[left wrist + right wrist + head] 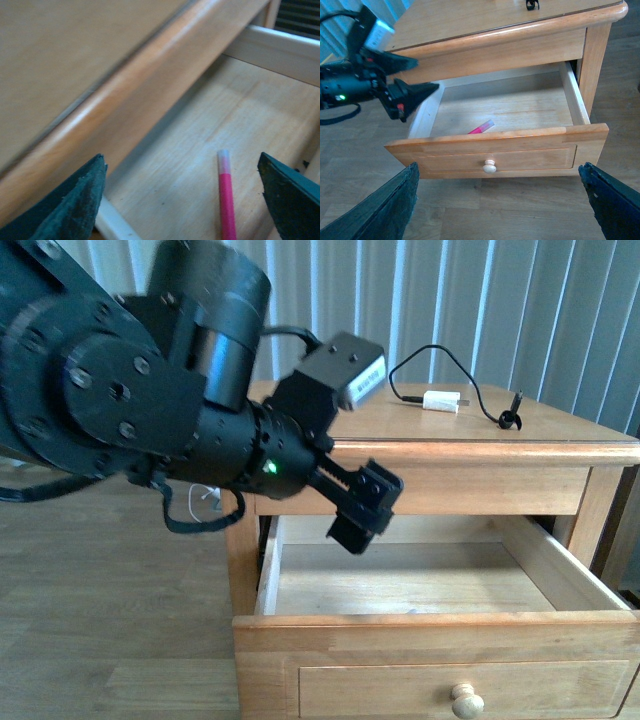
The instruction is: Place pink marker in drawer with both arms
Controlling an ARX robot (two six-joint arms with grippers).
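The drawer (430, 625) of the wooden nightstand stands pulled out, its round knob (489, 167) facing me. On its floor, near the front left, lies the pink marker (481, 128), flat and free of any hold. In the left wrist view the marker (226, 200) rests on the drawer floor (240, 110) between the spread jaws. My left gripper (365, 508) hovers open above the drawer's left side, empty. The front view hides the marker behind the drawer front. My right gripper (497, 172) is open and empty, held out in front of the drawer and clear of the knob.
A white charger plug (441, 400) with a black cable and a small black clip (511, 420) lie on the nightstand top. A plain fixed panel (450, 488) sits above the open drawer. Wood floor (510, 215) surrounds the nightstand; blinds hang behind it.
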